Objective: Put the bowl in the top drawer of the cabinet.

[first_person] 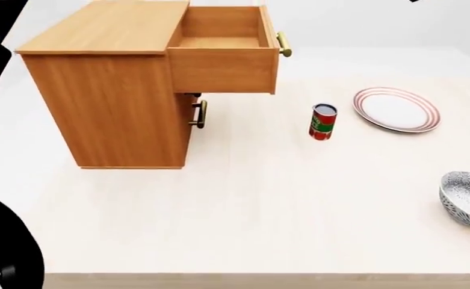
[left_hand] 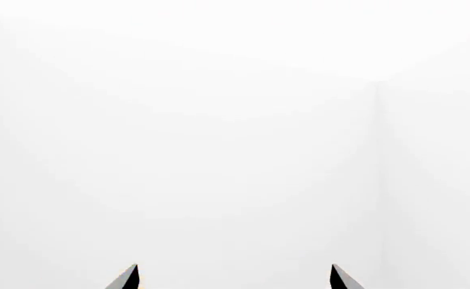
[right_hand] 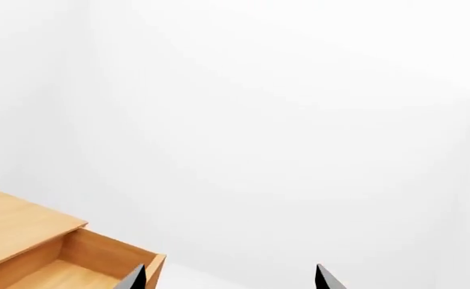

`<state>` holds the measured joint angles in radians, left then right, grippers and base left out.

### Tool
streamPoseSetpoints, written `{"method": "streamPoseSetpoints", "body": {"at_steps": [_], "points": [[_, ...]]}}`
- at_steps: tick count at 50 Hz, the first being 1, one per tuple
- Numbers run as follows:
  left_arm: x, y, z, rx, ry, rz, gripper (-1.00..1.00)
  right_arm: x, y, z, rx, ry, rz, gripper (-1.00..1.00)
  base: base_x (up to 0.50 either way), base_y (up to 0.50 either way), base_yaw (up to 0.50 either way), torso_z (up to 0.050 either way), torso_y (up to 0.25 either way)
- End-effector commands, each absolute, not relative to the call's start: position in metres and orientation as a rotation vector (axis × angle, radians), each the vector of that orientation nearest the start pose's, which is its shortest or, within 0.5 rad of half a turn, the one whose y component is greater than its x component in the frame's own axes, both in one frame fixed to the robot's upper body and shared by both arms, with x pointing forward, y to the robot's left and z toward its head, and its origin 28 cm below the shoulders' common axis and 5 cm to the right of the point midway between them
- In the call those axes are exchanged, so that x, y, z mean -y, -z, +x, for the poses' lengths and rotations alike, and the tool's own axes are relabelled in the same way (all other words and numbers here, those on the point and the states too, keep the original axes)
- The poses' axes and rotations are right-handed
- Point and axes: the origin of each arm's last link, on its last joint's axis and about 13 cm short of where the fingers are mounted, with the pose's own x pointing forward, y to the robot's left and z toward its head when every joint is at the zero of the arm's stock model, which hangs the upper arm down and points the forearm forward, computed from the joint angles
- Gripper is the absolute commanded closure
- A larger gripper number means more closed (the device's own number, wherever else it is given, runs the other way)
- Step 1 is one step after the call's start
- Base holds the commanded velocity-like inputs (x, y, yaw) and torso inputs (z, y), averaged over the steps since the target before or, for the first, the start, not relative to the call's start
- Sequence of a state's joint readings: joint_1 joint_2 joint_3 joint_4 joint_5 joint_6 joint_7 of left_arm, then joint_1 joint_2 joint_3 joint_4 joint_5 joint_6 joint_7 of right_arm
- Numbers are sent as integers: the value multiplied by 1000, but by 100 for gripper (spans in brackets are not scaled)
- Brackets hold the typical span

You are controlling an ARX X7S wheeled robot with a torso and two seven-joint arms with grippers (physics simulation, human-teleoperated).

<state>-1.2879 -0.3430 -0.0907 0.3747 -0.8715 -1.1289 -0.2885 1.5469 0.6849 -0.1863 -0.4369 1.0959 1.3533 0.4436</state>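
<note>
The speckled grey-and-white bowl sits on the table at the far right, cut by the head view's edge. The orange-brown cabinet stands at the back left, its top drawer pulled out and empty, brass handle facing right. The lower drawer's handle shows beneath it. My left gripper is open, its tips wide apart against blank white. My right gripper is open too, with the open top drawer low beside one fingertip. Neither gripper holds anything.
A red can stands upright mid-table, right of the cabinet. A flat white plate with red rings lies behind it to the right. The table's front edge runs along the bottom. Dark arm parts show at the left edge.
</note>
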Motion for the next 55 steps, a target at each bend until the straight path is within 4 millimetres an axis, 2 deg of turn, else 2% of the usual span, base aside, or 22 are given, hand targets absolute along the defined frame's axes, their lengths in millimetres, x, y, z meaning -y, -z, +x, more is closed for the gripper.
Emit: {"method": "streamPoseSetpoints", "body": {"at_steps": [1,24,30,36,46,51,55], "points": [[-248,-392,257,522,234,-118,-100,168,-413,226,405,-64,-330,-100,309,0,0,0,0],[-247,-402,256,548,231,-126,-100,170,-419,216,405,-67,-341,-100,307,0,0,0,0],[-247,-402,257,553,231,-128,-100,167,-418,226,403,-67,-345,-100,322,14,0,0,0],[-247,-394,275,555,230,-128,-100,167,-419,227,403,-68,-349,-100,323,58,0,0,3],[-247,-389,281,560,229,-131,-100,163,-419,238,405,-64,-345,-100,259,82,0,0,0],[-247,-389,281,557,231,-135,-100,166,-422,237,360,-51,-350,-100,0,0,0,0,2],[-248,-389,280,550,233,-139,-100,174,-432,227,248,-57,-374,-100,0,0,0,0,0]]}}
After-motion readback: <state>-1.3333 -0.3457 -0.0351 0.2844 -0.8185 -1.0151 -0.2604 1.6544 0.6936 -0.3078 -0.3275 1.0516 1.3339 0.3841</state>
